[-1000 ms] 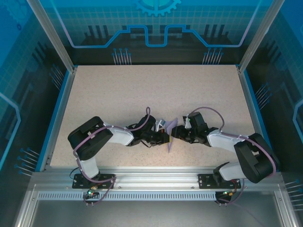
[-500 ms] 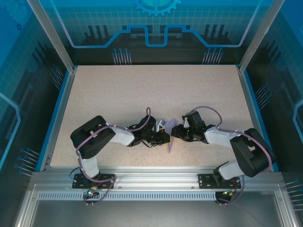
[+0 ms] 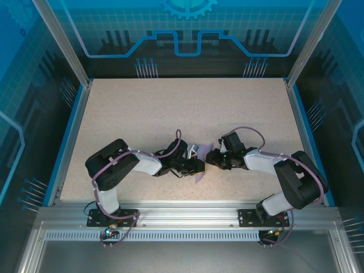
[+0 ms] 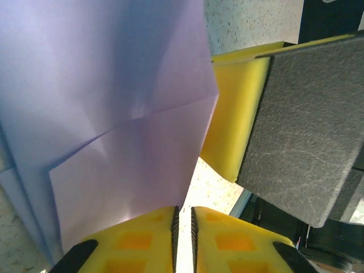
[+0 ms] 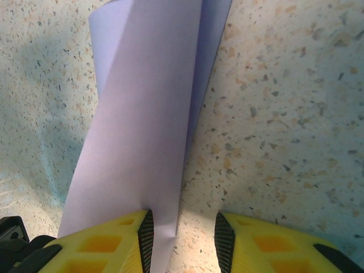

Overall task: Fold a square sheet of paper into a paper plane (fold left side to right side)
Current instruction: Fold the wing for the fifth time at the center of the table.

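While the top view places the folded lavender sheet (image 3: pixel 199 173) mid-surface (image 3: pixel 170 108) between both arms, the wrist views resolve the grippers: the left end effector (image 4: pixel 183 227) is slightly open beside its edge, and the right end effector (image 5: pixel 182 233) is spread astride it.
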Controlling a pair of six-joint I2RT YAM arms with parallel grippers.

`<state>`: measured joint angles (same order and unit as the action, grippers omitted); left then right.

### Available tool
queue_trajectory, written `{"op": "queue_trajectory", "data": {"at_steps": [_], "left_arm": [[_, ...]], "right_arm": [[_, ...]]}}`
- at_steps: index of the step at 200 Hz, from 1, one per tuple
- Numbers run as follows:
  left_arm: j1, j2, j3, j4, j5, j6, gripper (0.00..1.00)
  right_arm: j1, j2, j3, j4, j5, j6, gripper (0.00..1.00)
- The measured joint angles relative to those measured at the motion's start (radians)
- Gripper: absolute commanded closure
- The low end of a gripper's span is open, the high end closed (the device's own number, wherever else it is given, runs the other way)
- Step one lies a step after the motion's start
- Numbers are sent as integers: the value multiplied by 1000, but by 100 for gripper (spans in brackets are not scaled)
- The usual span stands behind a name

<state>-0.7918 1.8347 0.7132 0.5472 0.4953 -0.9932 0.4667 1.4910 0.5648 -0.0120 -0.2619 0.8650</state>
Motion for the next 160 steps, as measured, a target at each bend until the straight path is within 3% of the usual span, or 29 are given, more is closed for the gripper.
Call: {"op": "queue_trajectory", "data": {"at_steps": [39, 78, 125, 160], "left_arm": [[13, -30, -8, -47, -1, 19, 76], [37, -126, -11, -127, -5, 68, 66], [52, -192, 6, -272, -39, 166, 47], [70, -185, 37, -312, -46, 190, 41]], "right_arm": [[0, 1, 0, 0, 0, 0, 63], [0, 2, 4, -5, 0, 0, 63], [0, 2, 5, -7, 0, 0, 62], [0, 2, 6, -11, 0, 0, 63]]}}
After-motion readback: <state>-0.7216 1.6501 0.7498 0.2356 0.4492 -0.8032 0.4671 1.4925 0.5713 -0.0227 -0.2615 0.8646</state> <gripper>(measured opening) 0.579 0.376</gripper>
